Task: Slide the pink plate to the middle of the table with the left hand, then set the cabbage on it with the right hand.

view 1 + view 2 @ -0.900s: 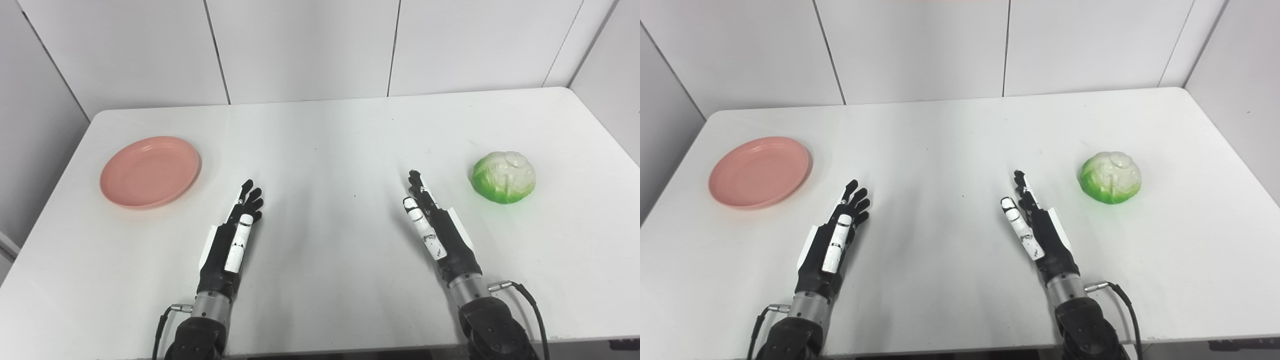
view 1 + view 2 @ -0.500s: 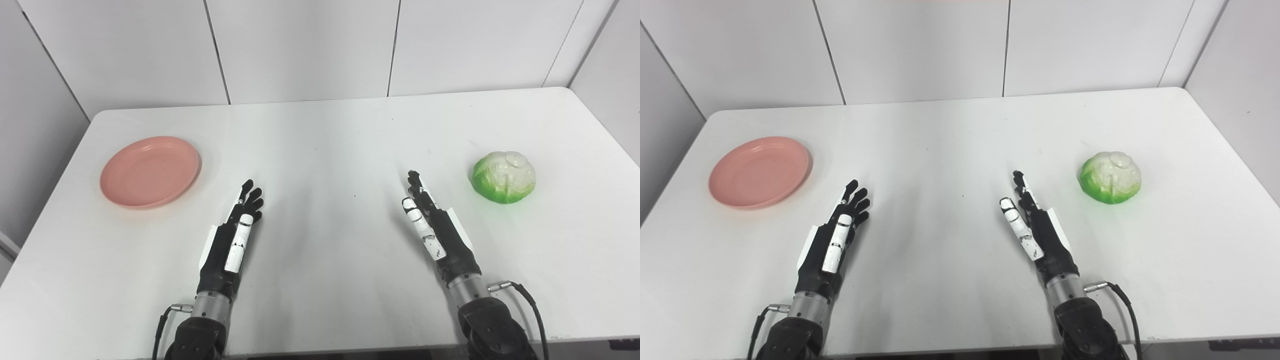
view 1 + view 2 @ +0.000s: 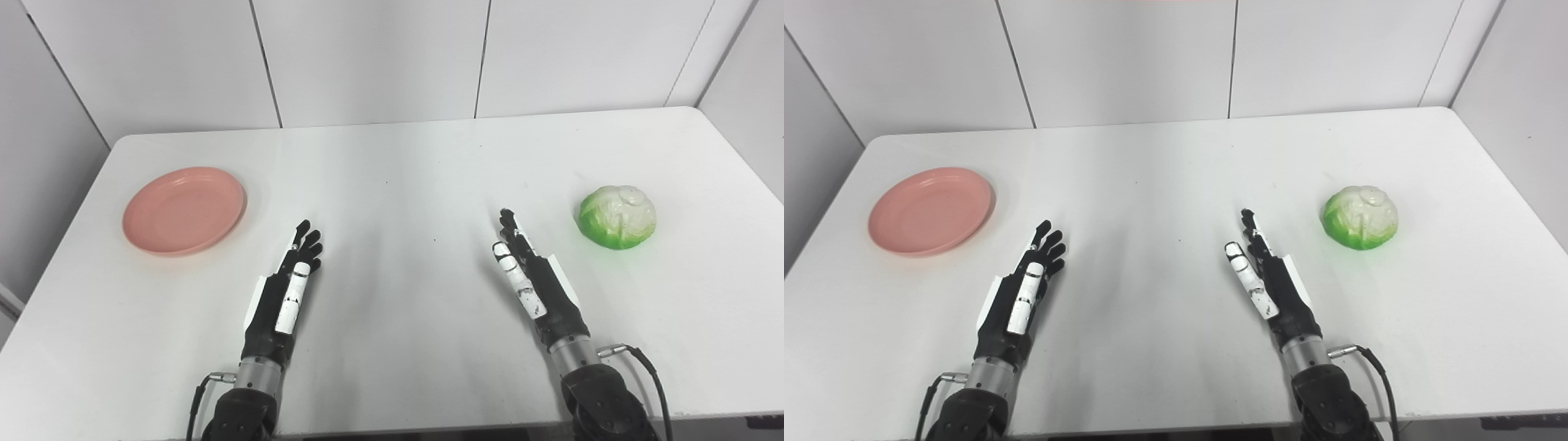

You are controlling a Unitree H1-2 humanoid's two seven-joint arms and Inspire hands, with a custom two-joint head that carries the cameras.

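A round pink plate (image 3: 183,210) lies flat on the left side of the white table (image 3: 398,165), with nothing on it. A green and white cabbage (image 3: 617,217) sits on the right side. My left hand (image 3: 286,286) rests edge-up near the front, open and holding nothing, to the right of the plate and nearer to me. My right hand (image 3: 531,275) is also open with straight fingers, left of the cabbage and a little nearer to me, not touching it.
White wall panels stand behind the table's far edge (image 3: 398,122). The table's side edges lie close to the plate on the left and well away from the cabbage on the right. A cable (image 3: 643,361) runs from my right wrist.
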